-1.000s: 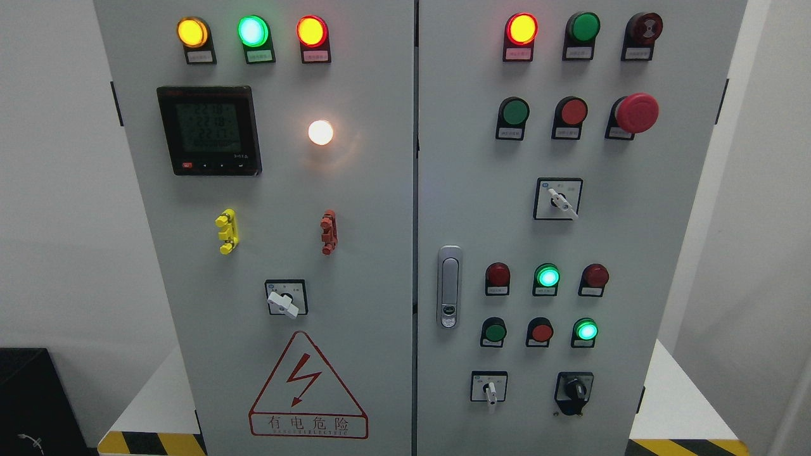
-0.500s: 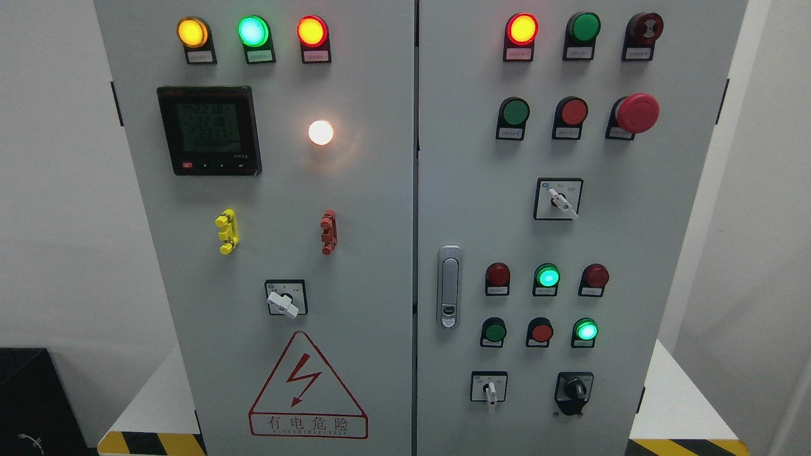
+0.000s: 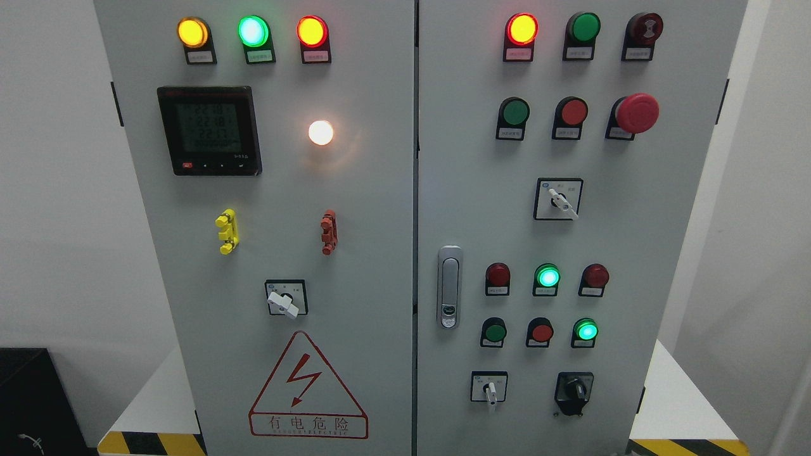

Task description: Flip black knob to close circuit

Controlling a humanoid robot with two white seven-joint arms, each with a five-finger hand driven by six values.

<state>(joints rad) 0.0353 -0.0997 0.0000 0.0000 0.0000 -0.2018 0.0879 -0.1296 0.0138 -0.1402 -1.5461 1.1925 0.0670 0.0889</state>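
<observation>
- Since the controls are fixed flush to the cabinet [image 3: 380, 190] face, the black knob [image 3: 574, 388] sits low on the right door, right of a white-lever selector [image 3: 489, 387] and below a lit green lamp [image 3: 586, 330].
- Knob untouched; flip not yet begun, by my reading.
- Neither hand in view; finger state cannot be told.

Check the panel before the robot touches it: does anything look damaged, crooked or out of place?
Nothing stands out. The black knob at the right door's lower right sits intact in its mount, the door handle looks flush, and the lamps and buttons sit in even rows. No hand shows.
</observation>
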